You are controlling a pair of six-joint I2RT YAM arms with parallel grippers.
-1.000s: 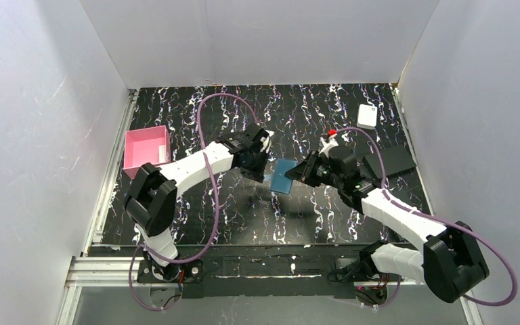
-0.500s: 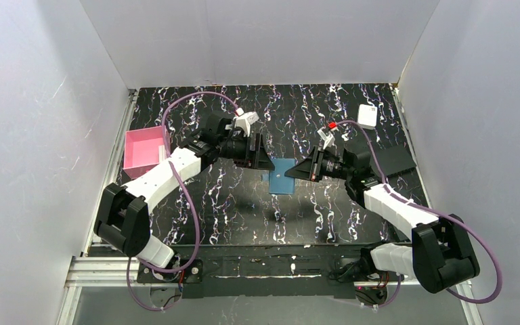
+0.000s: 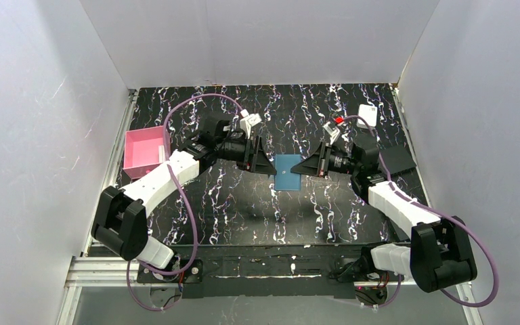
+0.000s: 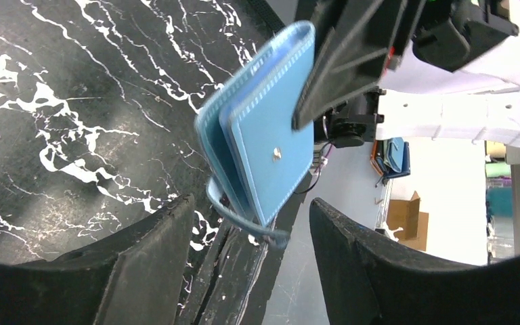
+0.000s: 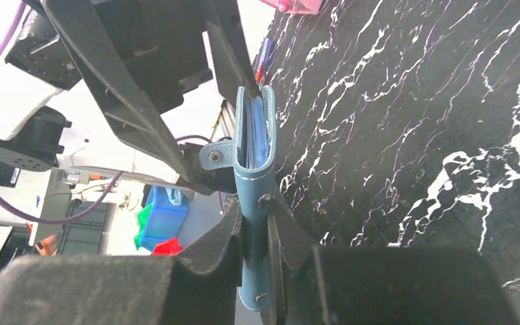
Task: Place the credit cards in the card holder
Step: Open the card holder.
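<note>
The card holder (image 3: 288,173), a teal folding wallet, hangs above the table between the two arms. My right gripper (image 3: 306,166) is shut on its right edge. In the right wrist view the card holder (image 5: 253,169) stands edge-on in the right gripper (image 5: 257,237), slightly parted at the far end. My left gripper (image 3: 263,162) is open just left of it. In the left wrist view the card holder (image 4: 265,128) sits just beyond the left gripper (image 4: 250,233), and its loose snap tab (image 4: 244,218) dangles between the open fingers. The credit cards are out of view.
A pink square tray (image 3: 146,147) stands at the table's left side. A white box (image 3: 367,115) lies at the back right, with a flat black rectangle (image 3: 394,161) nearer, behind the right arm. White walls enclose three sides.
My left gripper was shut at the holder's left edge and has opened, rising as well. The right gripper has kept the holder and risen slightly.
</note>
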